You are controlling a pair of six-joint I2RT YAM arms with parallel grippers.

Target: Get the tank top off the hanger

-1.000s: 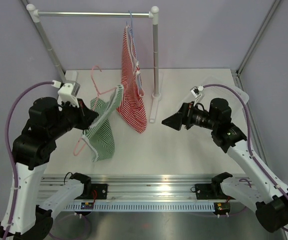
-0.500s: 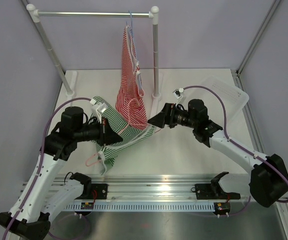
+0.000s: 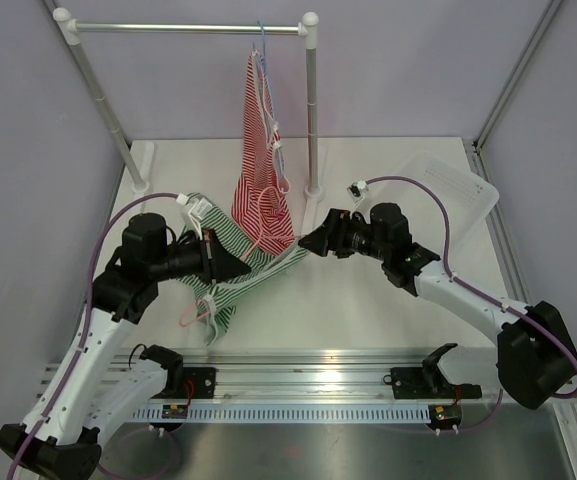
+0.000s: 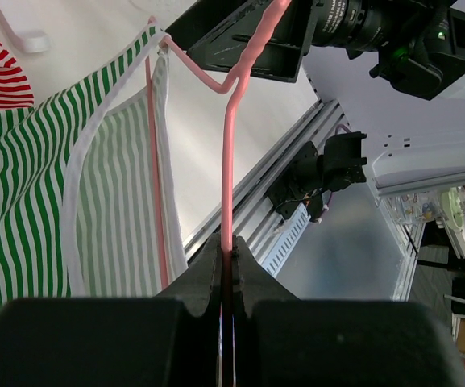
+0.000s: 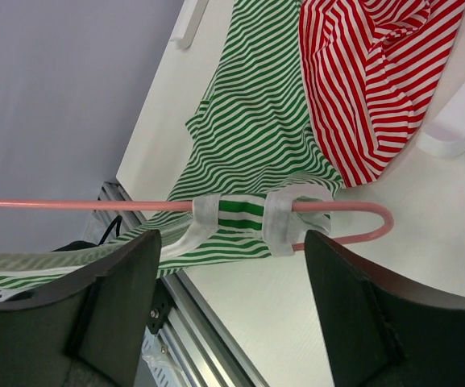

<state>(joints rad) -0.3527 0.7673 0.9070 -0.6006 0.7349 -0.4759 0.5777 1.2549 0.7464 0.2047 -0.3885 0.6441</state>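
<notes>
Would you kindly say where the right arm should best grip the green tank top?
Grip the white-edged shoulder strap looped over the pink hanger near its curved end, coming from that end: it should slide straight off there.

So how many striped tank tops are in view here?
2. The red-striped top hangs from the rail; the green-striped top sits on the pink hanger held by the left gripper. None looks hidden.

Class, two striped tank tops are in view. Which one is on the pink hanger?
The green striped tank top: its straps loop over the pink hanger. The red striped tank top hangs from the rail instead.
</notes>
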